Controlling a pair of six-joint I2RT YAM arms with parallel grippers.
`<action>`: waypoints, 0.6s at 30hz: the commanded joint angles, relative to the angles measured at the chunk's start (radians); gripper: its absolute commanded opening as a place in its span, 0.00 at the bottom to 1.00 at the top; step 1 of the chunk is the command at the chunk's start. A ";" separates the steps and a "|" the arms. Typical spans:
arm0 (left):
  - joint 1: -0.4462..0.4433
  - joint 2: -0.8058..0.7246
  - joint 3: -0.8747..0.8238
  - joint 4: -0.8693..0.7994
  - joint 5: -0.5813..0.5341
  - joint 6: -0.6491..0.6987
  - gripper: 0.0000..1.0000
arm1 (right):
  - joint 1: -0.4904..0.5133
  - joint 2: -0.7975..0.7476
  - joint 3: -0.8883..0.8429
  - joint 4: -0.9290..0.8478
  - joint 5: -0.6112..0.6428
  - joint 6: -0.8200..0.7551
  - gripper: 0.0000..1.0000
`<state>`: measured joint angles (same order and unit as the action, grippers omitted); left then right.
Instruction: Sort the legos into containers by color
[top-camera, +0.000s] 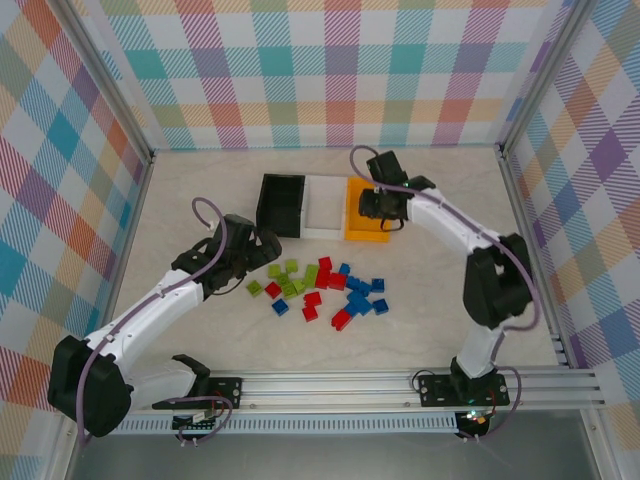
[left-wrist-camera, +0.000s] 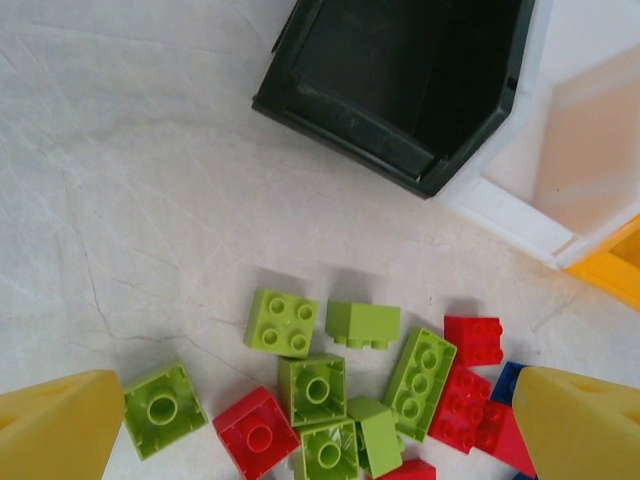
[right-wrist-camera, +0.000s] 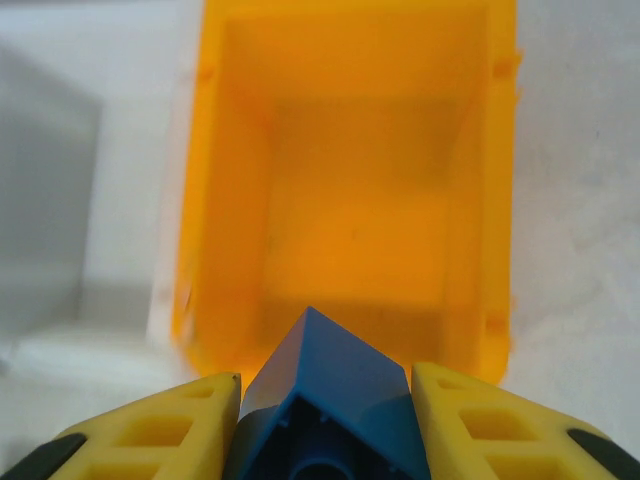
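The legos (top-camera: 320, 288) lie loose on the table in front of the containers: lime green ones at the left, red in the middle, blue at the right. The black bin (top-camera: 280, 205), white bin (top-camera: 322, 208) and orange bin (top-camera: 362, 232) stand joined in a row. My right gripper (top-camera: 386, 210) hangs over the orange bin (right-wrist-camera: 350, 220), shut on a blue lego (right-wrist-camera: 330, 385) that sits tilted between its yellow fingers (right-wrist-camera: 150, 430). My left gripper (left-wrist-camera: 320, 430) stands open well above the table by the green legos (left-wrist-camera: 318, 388), with nothing between its fingers.
The black bin (left-wrist-camera: 400, 80) lies just beyond the left gripper, with the white bin (left-wrist-camera: 575, 150) to its right. Plaid walls close the table in on three sides. A metal rail (top-camera: 400, 385) runs along the near edge.
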<state>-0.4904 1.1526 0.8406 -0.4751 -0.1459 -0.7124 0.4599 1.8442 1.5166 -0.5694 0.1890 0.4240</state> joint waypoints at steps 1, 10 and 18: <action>-0.011 -0.029 -0.005 -0.037 0.032 -0.014 1.00 | -0.017 0.131 0.110 -0.026 -0.026 -0.021 0.38; -0.045 -0.028 -0.029 -0.095 0.047 -0.009 0.96 | -0.033 0.170 0.215 -0.018 -0.034 -0.039 0.70; -0.197 0.029 -0.035 -0.186 0.001 -0.046 0.89 | -0.002 -0.065 -0.034 0.080 -0.076 -0.018 0.85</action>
<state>-0.6445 1.1587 0.8207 -0.5919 -0.1249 -0.7307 0.4393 1.8629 1.5509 -0.5362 0.1390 0.4026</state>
